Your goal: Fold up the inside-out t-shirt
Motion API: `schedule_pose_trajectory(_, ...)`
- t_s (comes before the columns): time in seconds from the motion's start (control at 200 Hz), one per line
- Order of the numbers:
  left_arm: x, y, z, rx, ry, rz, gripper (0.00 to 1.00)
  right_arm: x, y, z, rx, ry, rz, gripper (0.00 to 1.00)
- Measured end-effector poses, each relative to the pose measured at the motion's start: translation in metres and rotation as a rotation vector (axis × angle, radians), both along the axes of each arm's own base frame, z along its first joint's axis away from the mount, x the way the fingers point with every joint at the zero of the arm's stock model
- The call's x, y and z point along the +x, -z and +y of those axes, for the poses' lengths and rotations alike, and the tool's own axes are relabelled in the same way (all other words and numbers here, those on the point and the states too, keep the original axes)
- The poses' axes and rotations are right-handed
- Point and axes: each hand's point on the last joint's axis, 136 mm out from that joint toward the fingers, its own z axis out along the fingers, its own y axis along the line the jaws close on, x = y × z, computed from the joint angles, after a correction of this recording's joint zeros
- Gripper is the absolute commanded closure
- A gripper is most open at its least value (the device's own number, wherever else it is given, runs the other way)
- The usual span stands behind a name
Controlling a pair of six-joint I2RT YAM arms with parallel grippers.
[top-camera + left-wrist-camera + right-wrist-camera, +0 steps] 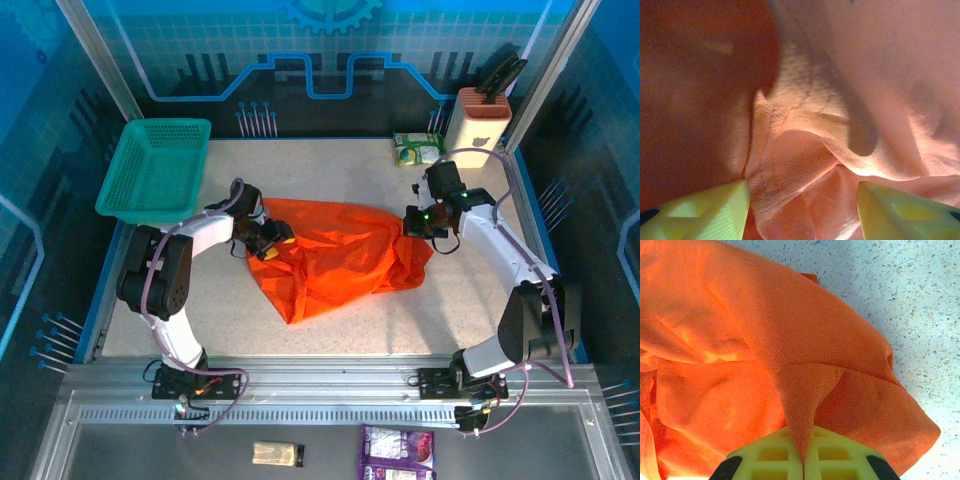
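- On the table (470, 300), the inside-out t-shirt (335, 255) is bunched.
- A fold is pinched by the right gripper (803, 447).
- Over cloth, the left gripper (802, 192) is held open.

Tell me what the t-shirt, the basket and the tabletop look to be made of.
The t-shirt: thin soft knit, matte; fine mesh-like weave and limp folds show, probably a synthetic. The basket: teal plastic, by its rigid moulded grid. The tabletop: smooth, pale speckled surface, stone-look laminate or composite; cannot tell which.
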Motion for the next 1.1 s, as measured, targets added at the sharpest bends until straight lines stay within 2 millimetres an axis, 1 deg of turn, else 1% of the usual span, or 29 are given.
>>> schedule_pose_trajectory(0.09, -0.001, 0.002, 0.001, 0.003, -0.008, 0.006, 0.4, 0.0, -0.001, 0.0, 0.002, 0.003, -0.002, 1.0)
schedule_pose_trajectory(0.205, -0.005, 0.008, 0.001, -0.001, -0.014, 0.018, 0.42, 0.0, -0.001, 0.0, 0.004, 0.006, -0.002, 1.0)
schedule_pose_trajectory(0.3, -0.008, 0.012, -0.001, -0.013, -0.017, 0.035, 0.42, 0.0, -0.001, 0.001, 0.008, 0.009, 0.0, 1.0)
schedule_pose_trajectory(0.53, -0.006, 0.013, -0.012, -0.069, -0.029, 0.022, 0.59, 0.0, -0.003, 0.001, 0.012, 0.017, -0.001, 1.0)
schedule_pose_trajectory(0.64, -0.002, 0.01, -0.014, -0.084, -0.035, 0.009, 0.65, 0.0, -0.003, 0.001, 0.012, 0.017, -0.001, 1.0)
schedule_pose_trajectory(0.785, 0.001, 0.001, -0.016, -0.092, -0.042, -0.019, 0.64, -0.001, -0.003, 0.001, 0.012, 0.017, -0.001, 1.0)
schedule_pose_trajectory(0.951, 0.002, -0.009, -0.017, -0.097, -0.042, -0.056, 0.66, 0.0, -0.003, 0.001, 0.012, 0.017, -0.001, 1.0)
schedule_pose_trajectory(1.001, 0.002, -0.011, -0.018, -0.099, -0.042, -0.064, 0.67, 0.0, -0.003, 0.001, 0.012, 0.017, -0.001, 1.0)
schedule_pose_trajectory(1.056, 0.002, -0.011, -0.018, -0.101, -0.044, -0.065, 0.72, -0.001, -0.003, 0.001, 0.012, 0.017, -0.001, 1.0)
schedule_pose_trajectory(1.101, 0.003, -0.012, -0.019, -0.103, -0.046, -0.068, 0.73, -0.001, -0.003, 0.001, 0.012, 0.017, -0.002, 1.0)
